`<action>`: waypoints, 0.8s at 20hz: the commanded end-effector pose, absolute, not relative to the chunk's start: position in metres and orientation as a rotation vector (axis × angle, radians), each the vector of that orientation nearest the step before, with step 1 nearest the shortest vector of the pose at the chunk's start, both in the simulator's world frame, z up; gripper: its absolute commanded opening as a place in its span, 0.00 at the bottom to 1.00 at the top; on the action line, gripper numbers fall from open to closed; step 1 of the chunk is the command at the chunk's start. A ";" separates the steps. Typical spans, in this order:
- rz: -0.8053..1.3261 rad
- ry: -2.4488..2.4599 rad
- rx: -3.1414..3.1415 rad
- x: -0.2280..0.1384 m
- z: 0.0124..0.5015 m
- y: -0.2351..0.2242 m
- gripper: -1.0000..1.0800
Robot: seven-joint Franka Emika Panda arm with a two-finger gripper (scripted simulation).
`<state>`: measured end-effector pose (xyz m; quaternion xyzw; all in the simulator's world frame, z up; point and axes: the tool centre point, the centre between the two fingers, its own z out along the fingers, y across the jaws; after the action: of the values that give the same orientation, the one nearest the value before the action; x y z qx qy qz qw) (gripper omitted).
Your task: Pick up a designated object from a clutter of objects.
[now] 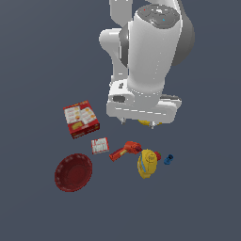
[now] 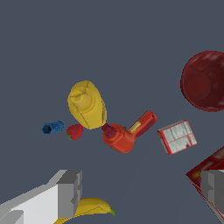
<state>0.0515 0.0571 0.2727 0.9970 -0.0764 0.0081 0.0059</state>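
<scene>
The tiny bright blue chunky piece (image 1: pixel 168 159) lies at the clutter's edge on the exterior view's right, just beside the small red strawberry (image 2: pixel 75 131) and the yellow mustard bottle (image 1: pixel 148 163), with bare grey floor beyond. The gripper (image 2: pixel 142 190) hangs above, jaws spread wide and empty. The print on the small red-white packet (image 1: pixel 100 145) is unreadable.

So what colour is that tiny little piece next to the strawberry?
Bright blue. The tiny blue piece shows best in the wrist view, beside the strawberry.

The red bowl (image 2: pixel 205 81) is showing a smooth, faintly glossy finish; the counter (image 1: pixel 37 56) is looking flat matt grey.
</scene>
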 end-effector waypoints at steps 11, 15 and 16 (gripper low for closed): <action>0.014 -0.488 3.096 0.086 0.175 0.155 0.96; 0.010 -0.558 3.087 0.089 0.145 0.183 0.96; 0.009 -0.573 3.085 0.089 0.138 0.189 0.96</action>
<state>0.0878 0.1793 0.1487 0.9847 -0.1740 0.0027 0.0027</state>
